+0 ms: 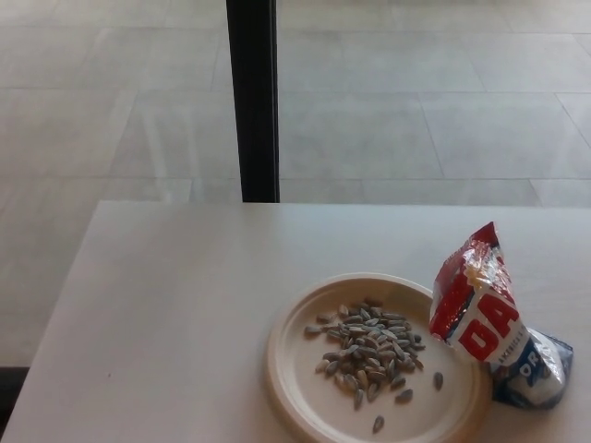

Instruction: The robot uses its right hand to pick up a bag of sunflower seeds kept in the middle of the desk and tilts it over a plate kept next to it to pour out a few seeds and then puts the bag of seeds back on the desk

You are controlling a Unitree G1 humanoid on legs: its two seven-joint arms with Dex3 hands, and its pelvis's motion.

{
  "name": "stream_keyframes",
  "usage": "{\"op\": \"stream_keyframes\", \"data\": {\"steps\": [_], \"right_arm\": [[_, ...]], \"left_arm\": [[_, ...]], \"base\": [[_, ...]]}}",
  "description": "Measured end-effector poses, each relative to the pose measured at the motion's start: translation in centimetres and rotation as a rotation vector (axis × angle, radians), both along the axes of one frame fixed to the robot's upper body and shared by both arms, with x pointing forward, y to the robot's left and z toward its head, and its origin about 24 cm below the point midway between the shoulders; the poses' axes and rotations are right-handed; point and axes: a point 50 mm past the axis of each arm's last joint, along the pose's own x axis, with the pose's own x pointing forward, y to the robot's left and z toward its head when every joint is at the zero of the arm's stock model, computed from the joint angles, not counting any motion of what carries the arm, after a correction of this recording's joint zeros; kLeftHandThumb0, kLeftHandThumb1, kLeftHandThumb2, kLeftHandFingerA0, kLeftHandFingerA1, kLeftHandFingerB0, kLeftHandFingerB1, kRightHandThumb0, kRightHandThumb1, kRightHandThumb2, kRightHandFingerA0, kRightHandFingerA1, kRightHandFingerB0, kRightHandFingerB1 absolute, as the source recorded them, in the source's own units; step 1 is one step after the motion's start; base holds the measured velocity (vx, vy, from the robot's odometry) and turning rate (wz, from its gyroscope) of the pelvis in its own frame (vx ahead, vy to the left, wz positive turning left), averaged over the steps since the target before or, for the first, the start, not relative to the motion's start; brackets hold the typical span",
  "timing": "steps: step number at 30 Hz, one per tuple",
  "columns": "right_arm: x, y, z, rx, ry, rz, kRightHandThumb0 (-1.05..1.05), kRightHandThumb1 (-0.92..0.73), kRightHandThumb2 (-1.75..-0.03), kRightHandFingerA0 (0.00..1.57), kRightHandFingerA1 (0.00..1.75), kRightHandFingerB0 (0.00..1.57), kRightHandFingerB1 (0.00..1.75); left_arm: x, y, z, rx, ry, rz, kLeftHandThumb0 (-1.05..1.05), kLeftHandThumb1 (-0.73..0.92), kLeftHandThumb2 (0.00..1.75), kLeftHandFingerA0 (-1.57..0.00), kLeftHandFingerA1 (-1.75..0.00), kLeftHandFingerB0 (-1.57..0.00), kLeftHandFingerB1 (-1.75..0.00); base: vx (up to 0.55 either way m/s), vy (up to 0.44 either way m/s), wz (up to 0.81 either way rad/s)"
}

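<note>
A red, white and blue bag of sunflower seeds (488, 314) stands on the desk at the right, its crumpled open top leaning left over the plate's rim. Touching it on the left lies a round beige plate (295, 369) holding a pile of grey sunflower seeds (369, 349), with a few loose seeds nearer the front. Neither of my hands shows in the head view.
The pale desk (175, 305) stretches left of the plate, its far edge near mid-picture and its left edge slanting down. Beyond it a black vertical post (252, 97) rises against a tiled floor.
</note>
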Motion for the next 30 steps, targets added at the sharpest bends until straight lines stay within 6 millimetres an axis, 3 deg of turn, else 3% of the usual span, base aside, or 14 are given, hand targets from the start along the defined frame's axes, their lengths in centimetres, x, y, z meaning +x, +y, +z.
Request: {"op": "stream_keyframes", "data": {"steps": [20, 26, 27, 28, 30], "right_arm": [[0.65, 0.19, -0.11, 0.008, -0.003, 0.05, -0.6, -0.64, -0.6, 0.2, 0.46, 0.2, 0.28], [0.63, 0.22, -0.15, 0.01, -0.007, 0.047, -0.59, -0.66, -0.61, 0.12, 0.48, 0.16, 0.27], [0.57, 0.24, -0.16, 0.011, -0.003, 0.048, -0.35, -0.47, -1.01, 0.03, 0.54, 0.0, 0.49], [0.51, 0.24, -0.16, 0.011, -0.002, 0.048, -0.59, -0.66, -0.61, 0.05, 0.46, 0.11, 0.24], [0.33, 0.23, -0.15, 0.011, 0.001, 0.046, -0.61, -0.66, -0.6, 0.06, 0.47, 0.1, 0.29]], "left_arm": [[0.38, 0.0, -0.01, -0.008, -0.001, -0.001, -0.91, 0.83, 0.65, -0.41, -0.59, -0.32, -0.37], [0.52, 0.13, 0.08, -0.005, 0.001, -0.007, -0.92, 0.82, 0.65, -0.43, -0.6, -0.35, -0.39], [0.53, 0.18, 0.12, -0.003, 0.003, -0.011, -0.93, 0.83, 0.64, -0.43, -0.6, -0.36, -0.39], [0.53, 0.21, 0.13, -0.001, 0.005, -0.013, -0.94, 0.82, 0.65, -0.42, -0.59, -0.34, -0.38], [0.55, 0.33, 0.22, 0.003, 0.01, -0.019, -0.93, 0.81, 0.65, -0.43, -0.59, -0.36, -0.38]], "base": [[0.0, 0.0, 0.0], [0.0, 0.0, 0.0], [0.0, 0.0, 0.0], [0.0, 0.0, 0.0], [0.0, 0.0, 0.0]]}}
